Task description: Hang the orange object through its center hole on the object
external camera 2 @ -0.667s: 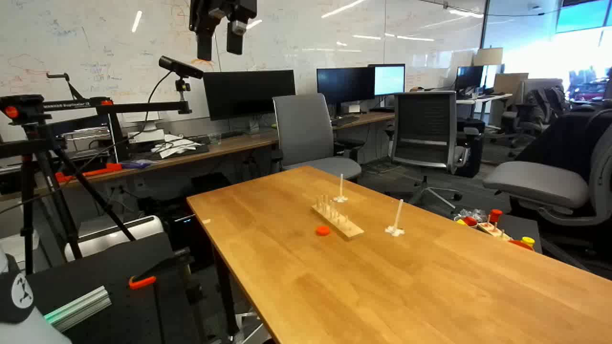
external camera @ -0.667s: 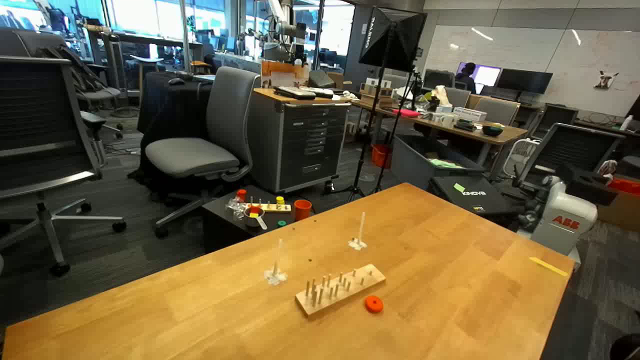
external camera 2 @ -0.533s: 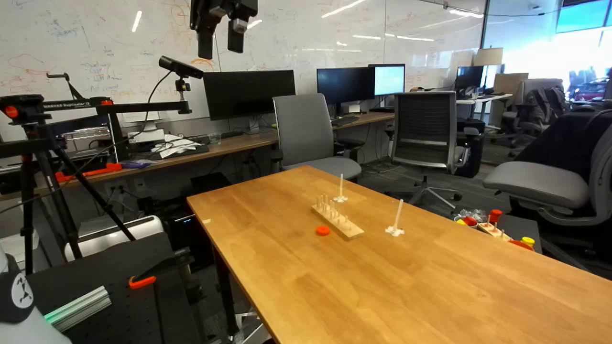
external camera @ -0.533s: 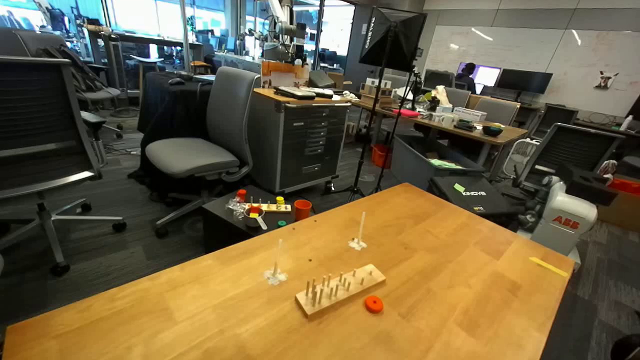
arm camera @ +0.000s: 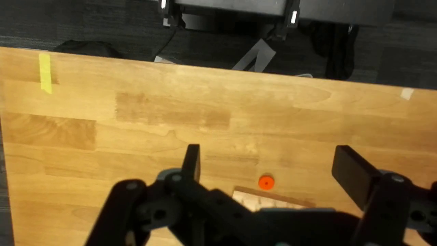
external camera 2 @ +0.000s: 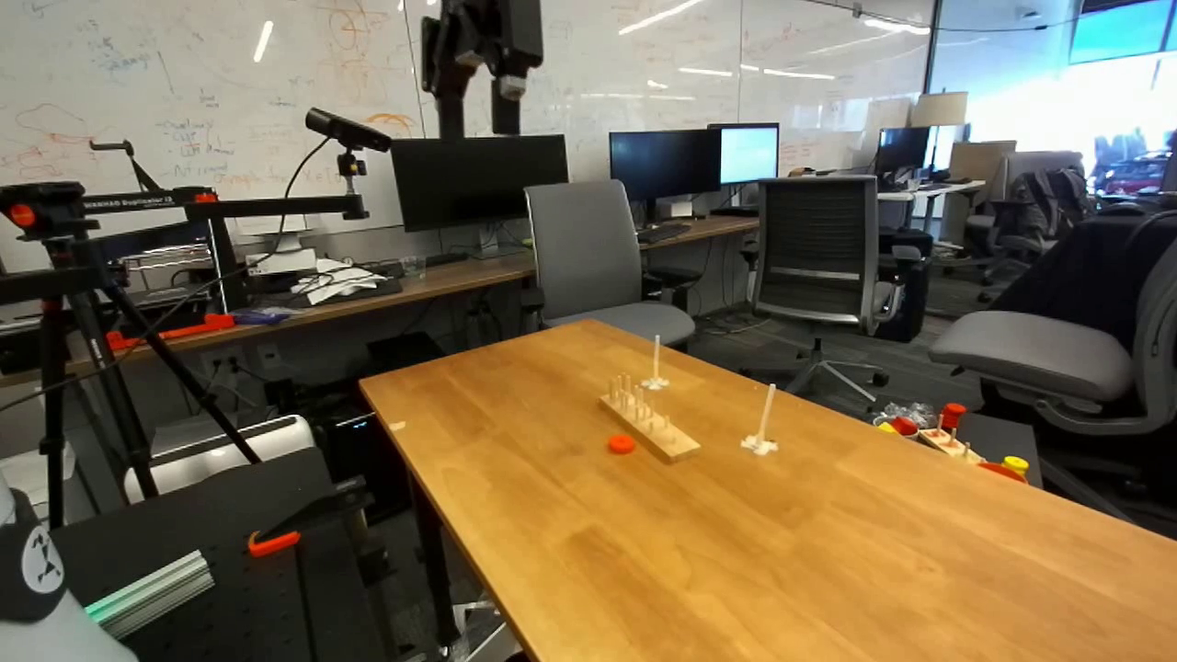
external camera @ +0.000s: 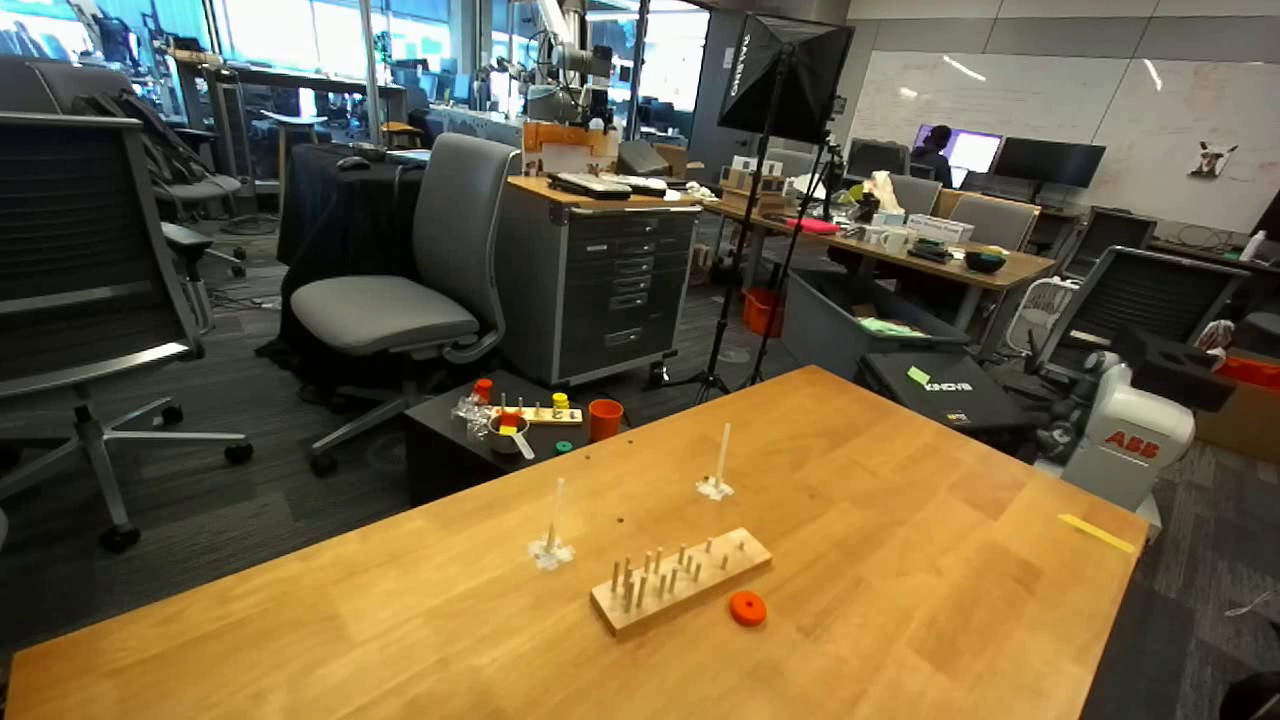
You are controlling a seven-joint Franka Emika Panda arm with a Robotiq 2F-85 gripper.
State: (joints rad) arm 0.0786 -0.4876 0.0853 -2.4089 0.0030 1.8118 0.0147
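The orange object, a round disc with a small center hole, lies flat on the wooden table beside the wooden peg board; the disc shows in both exterior views [external camera: 748,608] [external camera 2: 622,444] and the wrist view [arm camera: 266,182]. The peg board [external camera: 680,590] has several short upright pegs and also shows in an exterior view [external camera 2: 676,445]. In the wrist view my gripper [arm camera: 267,153] partly hides the board [arm camera: 252,201]. My gripper is open and empty, with the disc between its fingers in the picture. An exterior view shows the gripper [external camera 2: 479,124] high above the table.
Two thin upright rods stand taped to the table [external camera: 300,610]: a left rod [external camera: 558,515] and a right rod [external camera: 723,455]. A low black side table carries an orange cup [external camera: 605,420] and another peg board [external camera: 540,414]. A camera on a tripod arm [external camera 2: 349,129] stands beside the table.
In an exterior view my gripper has moved to the right and slightly down. It stays open. The disc, the peg board and the rods have not moved.
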